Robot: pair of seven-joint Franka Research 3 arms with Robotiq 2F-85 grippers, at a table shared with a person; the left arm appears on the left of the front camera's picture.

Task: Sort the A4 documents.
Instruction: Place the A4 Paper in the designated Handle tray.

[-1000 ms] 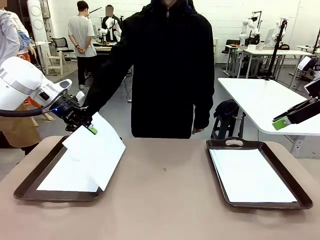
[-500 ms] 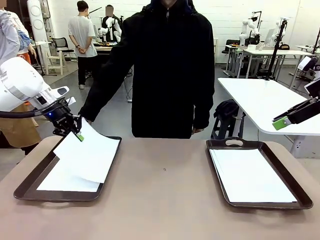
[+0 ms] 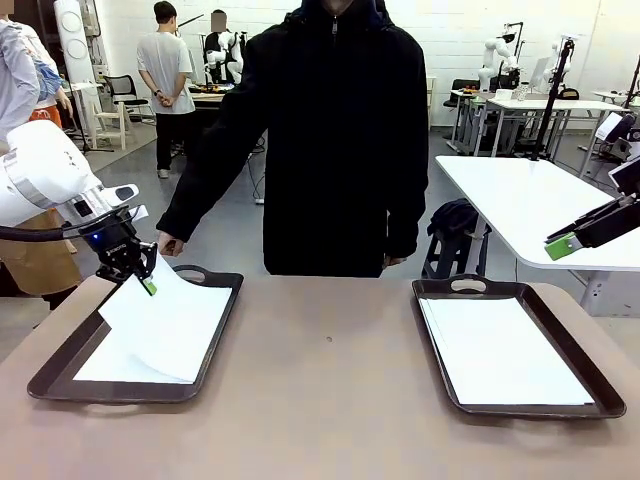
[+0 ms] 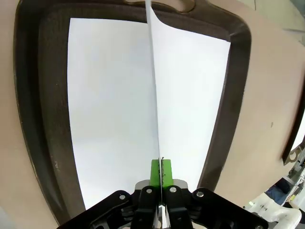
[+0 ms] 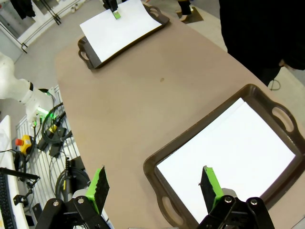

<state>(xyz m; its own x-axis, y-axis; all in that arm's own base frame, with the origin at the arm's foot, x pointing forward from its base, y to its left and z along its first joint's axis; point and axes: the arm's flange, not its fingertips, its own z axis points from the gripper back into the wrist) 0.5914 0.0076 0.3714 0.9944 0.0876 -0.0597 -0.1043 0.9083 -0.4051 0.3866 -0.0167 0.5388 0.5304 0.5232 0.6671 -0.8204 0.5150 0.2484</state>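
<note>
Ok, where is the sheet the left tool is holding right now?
In the front view the held sheet is at table left, pinched by the left tool and slanting down over the left tray and its paper.

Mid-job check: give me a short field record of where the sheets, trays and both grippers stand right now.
left gripper: jaws shut on held sheet, pinched at its far edge
held sheet: slanting down over left tray, above the stack of paper in it
right gripper: jaws open, empty, above right tray
right tray: holds white sheets, lying flat
person's hand: just beyond left tray's far handle
table: tan
</note>
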